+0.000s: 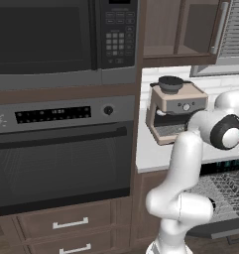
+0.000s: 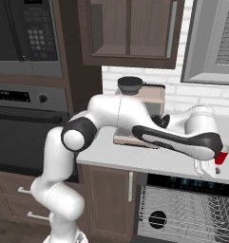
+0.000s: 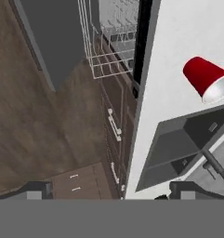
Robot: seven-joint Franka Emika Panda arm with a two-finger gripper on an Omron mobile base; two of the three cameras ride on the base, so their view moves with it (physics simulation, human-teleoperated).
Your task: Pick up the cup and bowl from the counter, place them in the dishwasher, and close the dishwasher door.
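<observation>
A red cup stands on the pale counter, at the upper right of the hand view. In the right base view the cup peeks out just behind my hand. My gripper hangs over the counter's front edge, beside the cup and apart from it. Its fingers are spread wide and my gripper is open with nothing between them. Below the counter the dishwasher is open with its grey wire rack pulled out. The dishwasher door is folded down. The bowl is out of view.
A beige coffee machine sits on the counter behind my arm. A dark sink basin is set into the counter near the cup. The black oven and a microwave fill the tall cabinet to the left. Brown drawers front the wood floor.
</observation>
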